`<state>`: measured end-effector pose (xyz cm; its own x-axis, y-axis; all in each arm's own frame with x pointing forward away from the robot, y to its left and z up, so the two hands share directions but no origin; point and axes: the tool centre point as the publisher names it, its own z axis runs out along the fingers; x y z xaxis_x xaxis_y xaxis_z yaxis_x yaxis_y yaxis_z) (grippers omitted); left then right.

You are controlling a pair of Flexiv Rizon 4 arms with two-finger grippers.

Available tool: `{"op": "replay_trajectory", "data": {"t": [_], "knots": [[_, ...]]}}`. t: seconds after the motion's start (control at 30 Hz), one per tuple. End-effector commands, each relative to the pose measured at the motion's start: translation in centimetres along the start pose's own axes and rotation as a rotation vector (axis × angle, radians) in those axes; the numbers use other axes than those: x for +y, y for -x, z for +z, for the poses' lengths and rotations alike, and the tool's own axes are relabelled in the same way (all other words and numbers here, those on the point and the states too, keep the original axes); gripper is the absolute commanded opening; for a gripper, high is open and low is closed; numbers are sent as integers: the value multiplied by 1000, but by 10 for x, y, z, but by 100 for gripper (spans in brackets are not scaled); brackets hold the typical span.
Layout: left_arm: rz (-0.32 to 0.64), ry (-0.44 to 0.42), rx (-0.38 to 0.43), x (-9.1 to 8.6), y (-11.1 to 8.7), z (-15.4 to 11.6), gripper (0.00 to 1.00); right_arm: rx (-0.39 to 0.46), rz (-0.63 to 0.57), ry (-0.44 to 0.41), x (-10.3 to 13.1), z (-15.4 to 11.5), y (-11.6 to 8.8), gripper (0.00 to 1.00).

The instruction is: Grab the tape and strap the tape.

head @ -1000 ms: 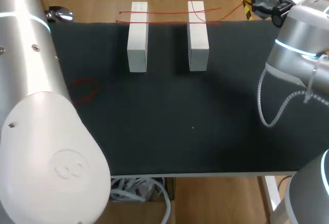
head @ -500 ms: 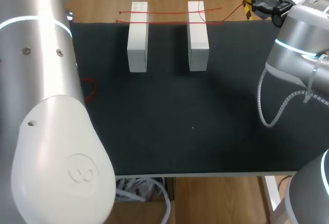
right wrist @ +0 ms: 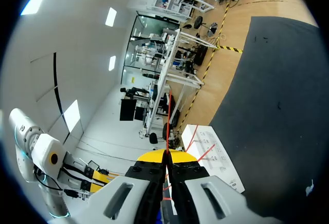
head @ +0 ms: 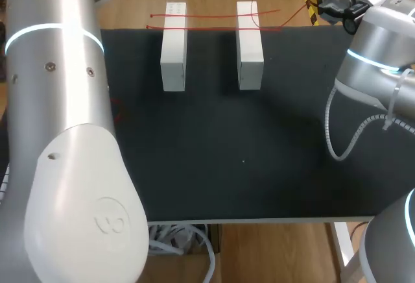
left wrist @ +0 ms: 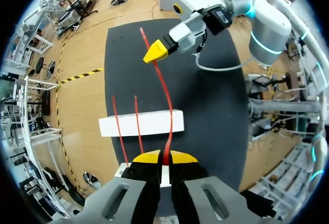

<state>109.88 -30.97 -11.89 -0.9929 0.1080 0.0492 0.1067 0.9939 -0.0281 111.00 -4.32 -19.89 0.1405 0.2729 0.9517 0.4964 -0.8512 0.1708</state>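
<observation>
Red tape [left wrist: 164, 91] runs between the clamped left gripper [left wrist: 164, 158] and right gripper [right wrist: 167, 157]. The left arm [head: 58, 101] has swung across the frame's left, with the tape still slack near the right white block.

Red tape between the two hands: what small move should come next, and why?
Probably move the left hand on with the right hand still, so the slack red tape comes across the white blocks. The left hand and the right hand each pinch one end, it sags loosely by the right block, and two other red tapes already lie across both blocks.
</observation>
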Motion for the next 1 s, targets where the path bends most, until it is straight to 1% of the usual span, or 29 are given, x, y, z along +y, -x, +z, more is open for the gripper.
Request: {"op": "replay_trajectory", "data": {"t": [0.03, 0.17, 0.2, 0.37, 0.5, 0.67, 0.9, 1.0], "knots": [[-25, -2, -18, -7, 5, 5, 0, -5, -1, -1, 0, -1, -1, 0], [-33, -4, -27, -4, 4, 12, 0, -5, -1, -1, 0, -1, -1, 0], [-27, 10, -19, -3, 4, 13, 0, -5, -1, -1, 0, -1, -1, 0], [-28, 9, -6, 0, -2, 20, 0, -5, -1, -1, 0, -1, -1, 0], [-23, 12, -8, 1, -6, 22, 0, -5, -1, -1, 0, -1, -1, 0], [-31, 12, -9, 8, -12, 24, 0, -5, -1, -1, 0, -1, -1, 0], [-40, 27, -7, 9, -19, 26, 0, -5, -1, -1, 0, -1, -1, 0], [-53, 17, -16, 11, -21, 28, 0, -5, -1, -1, 0, -1, -1, 0]]}}
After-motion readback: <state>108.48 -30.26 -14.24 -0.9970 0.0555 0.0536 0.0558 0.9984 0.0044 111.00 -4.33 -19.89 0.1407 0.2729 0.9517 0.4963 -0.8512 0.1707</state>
